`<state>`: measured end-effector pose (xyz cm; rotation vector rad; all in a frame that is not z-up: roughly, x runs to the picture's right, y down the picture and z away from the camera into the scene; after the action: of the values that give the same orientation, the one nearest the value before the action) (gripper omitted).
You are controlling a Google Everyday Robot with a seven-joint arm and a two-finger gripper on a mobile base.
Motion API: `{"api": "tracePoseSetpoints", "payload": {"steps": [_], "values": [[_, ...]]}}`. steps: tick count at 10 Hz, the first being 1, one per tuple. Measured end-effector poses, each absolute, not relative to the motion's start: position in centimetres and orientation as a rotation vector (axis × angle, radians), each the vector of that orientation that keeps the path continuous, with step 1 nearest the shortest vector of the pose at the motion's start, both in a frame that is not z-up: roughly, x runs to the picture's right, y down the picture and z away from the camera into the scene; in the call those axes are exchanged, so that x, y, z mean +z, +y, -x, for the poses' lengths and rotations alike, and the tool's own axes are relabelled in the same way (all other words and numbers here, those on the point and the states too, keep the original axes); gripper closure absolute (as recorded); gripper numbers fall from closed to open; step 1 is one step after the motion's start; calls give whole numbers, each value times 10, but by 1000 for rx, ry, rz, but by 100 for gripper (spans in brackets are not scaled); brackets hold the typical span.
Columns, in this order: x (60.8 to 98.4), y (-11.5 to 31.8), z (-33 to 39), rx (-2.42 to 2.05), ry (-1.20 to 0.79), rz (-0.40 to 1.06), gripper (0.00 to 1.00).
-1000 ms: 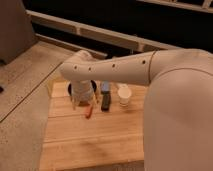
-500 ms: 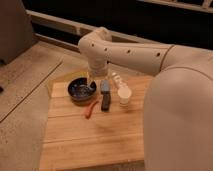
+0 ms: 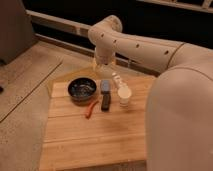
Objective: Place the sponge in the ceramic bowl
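Note:
The ceramic bowl (image 3: 82, 89), round, dark and glossy, sits on the far left part of the wooden table (image 3: 95, 142). Just right of it lies the small blue-grey sponge (image 3: 105, 86), flat on the wood and apart from the bowl. My gripper (image 3: 103, 69) hangs at the end of the white arm, behind and well above the sponge and bowl, touching neither.
A black bar (image 3: 106, 103) lies right in front of the sponge. A white cup (image 3: 125, 95) stands to its right, with a pale object (image 3: 117, 80) behind it. A thin red item (image 3: 91, 109) lies in front of the bowl. My bulky arm (image 3: 175, 80) fills the right side.
The arm has swung up and back from over the objects. The bowl, partly hidden earlier, now shows fully.

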<state>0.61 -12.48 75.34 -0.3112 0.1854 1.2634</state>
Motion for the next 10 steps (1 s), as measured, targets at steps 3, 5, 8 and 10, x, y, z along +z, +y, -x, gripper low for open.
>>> {"api": "tracePoseSetpoints", "payload": {"steps": [3, 5, 8, 10], "values": [[754, -125, -4, 1261, 185, 312, 35], [759, -119, -10, 1250, 210, 308, 35], [784, -112, -11, 1202, 265, 306, 35], [806, -117, -12, 1185, 270, 305, 35]]}}
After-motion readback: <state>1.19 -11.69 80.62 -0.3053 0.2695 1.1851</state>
